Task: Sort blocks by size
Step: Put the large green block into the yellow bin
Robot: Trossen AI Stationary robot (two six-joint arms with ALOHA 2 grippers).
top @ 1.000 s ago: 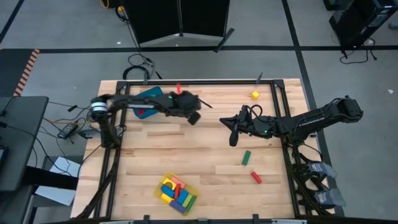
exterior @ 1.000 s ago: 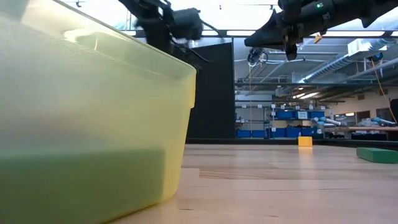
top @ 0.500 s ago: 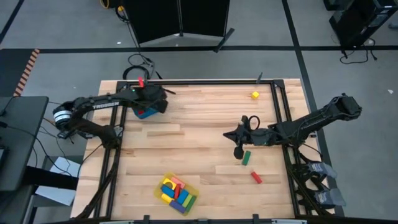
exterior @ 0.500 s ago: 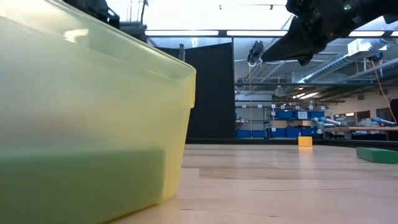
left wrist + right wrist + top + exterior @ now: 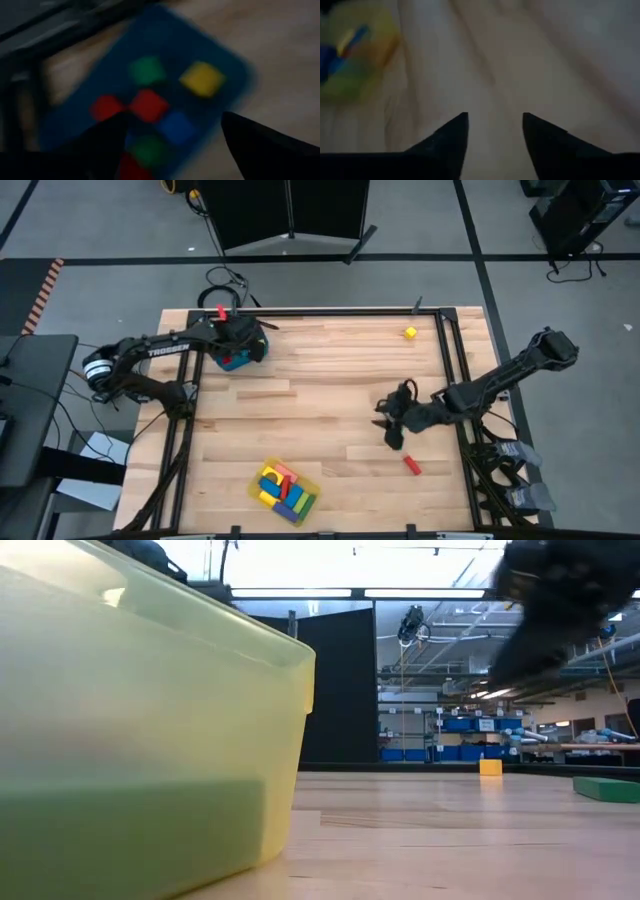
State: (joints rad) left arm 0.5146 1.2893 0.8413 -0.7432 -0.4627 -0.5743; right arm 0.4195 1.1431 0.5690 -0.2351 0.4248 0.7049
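From my seat the left gripper [image 5: 172, 132] hangs over the blue bin [image 5: 220, 45] at the table's far left, fingers spread with nothing pinched, little cubes [image 5: 148, 105] inside. The right gripper [image 5: 495, 125] sits low mid-right, fingers apart and empty, just beside a red bar [image 5: 412, 465]; more blocks [image 5: 285, 488] fill the yellow tray [image 5: 200, 740].

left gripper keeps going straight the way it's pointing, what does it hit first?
Most likely the small cubes in the blue bin. The left gripper, fingers apart, points down into it in its wrist view, with the blue cube nearest its line. Depth is unclear.
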